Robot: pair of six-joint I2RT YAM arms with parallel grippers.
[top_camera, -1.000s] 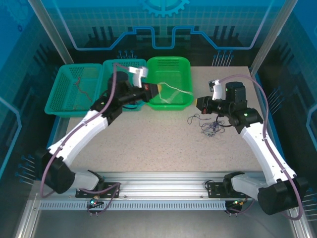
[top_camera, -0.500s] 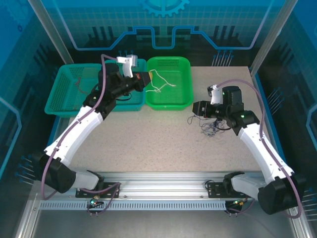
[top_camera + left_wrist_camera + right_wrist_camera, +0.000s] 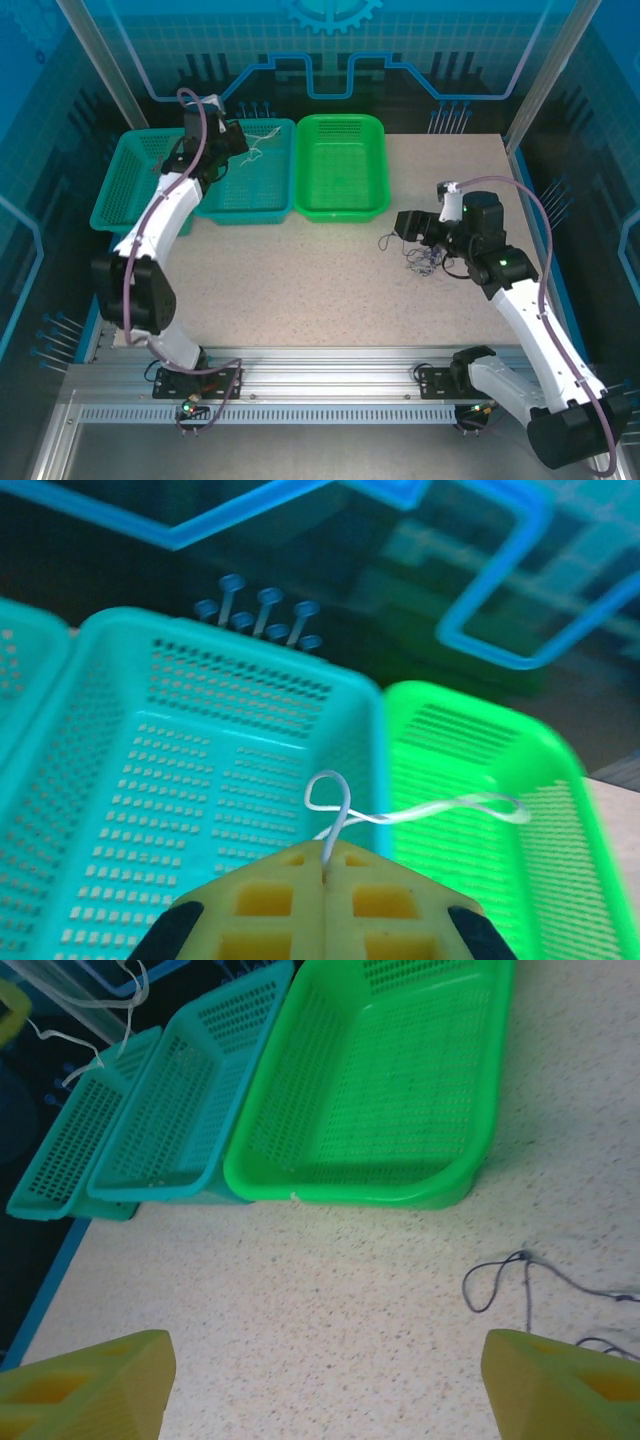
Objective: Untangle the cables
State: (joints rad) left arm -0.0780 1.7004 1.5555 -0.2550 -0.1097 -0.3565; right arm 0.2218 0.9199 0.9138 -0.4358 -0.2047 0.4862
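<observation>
Left wrist cam: I'm clamping my left gripper [image 3: 325, 865] on one whitish cable [image 3: 420, 813] that's curling out ahead and to my right toward the green basket [image 3: 560, 770], while I'm hanging over the teal basket [image 3: 230, 660].

Along the far edge of your desk [image 3: 300, 290], three baskets stand in a row, side against side. A teal basket [image 3: 105, 210] sits at the far-left corner, a second teal basket [image 3: 250, 215] is next to it, and a green basket [image 3: 340, 213] lies toward the middle. Your left gripper [image 3: 240, 142] hangs over the far-left part of the second teal basket, with a whitish cable [image 3: 263, 150] trailing from its tip above that basket. Your right gripper [image 3: 405, 225] is raised near the right edge, just beside the tangle of thin dark cables [image 3: 425, 258] lying on the desk. One dark strand [image 3: 386, 241] loops out of the tangle toward the middle.
</observation>
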